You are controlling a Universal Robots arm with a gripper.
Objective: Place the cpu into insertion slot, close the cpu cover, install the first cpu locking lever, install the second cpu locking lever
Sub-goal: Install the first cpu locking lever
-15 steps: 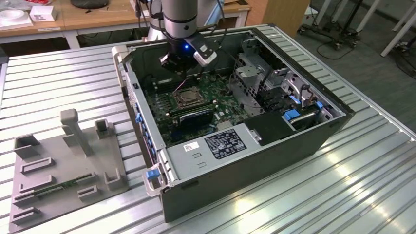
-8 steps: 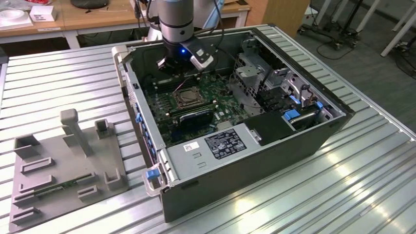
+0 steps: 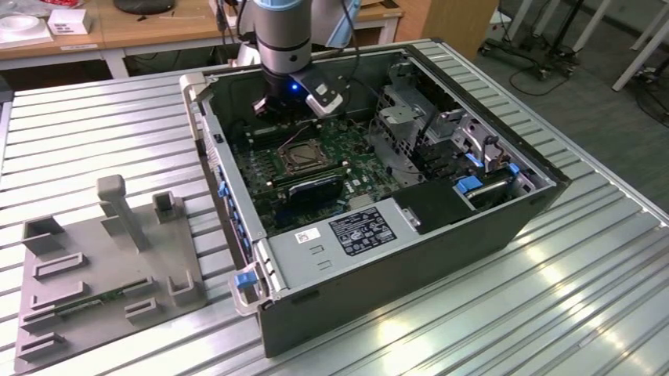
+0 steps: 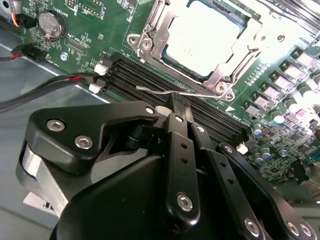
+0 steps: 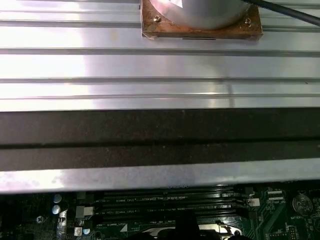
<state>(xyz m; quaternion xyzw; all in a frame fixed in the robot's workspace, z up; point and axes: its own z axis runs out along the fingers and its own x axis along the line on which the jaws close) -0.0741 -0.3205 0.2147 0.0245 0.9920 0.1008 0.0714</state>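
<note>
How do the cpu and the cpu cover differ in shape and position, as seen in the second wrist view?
The cpu is a solid, plain pale square; the cpu cover is an open frame with a square window. The cpu sits inside and shows through that window; the cpu cover runs around it. Both are silvery metal and lie flat.

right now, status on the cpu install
Gripper jaws shut, tip at locking lever. Cpu seated, cpu cover down. Memory slots close beside tip.

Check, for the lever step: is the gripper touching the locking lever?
Cannot tell: in the second wrist view the locking lever crosses at the gripper; no plain gap or contact.
</note>
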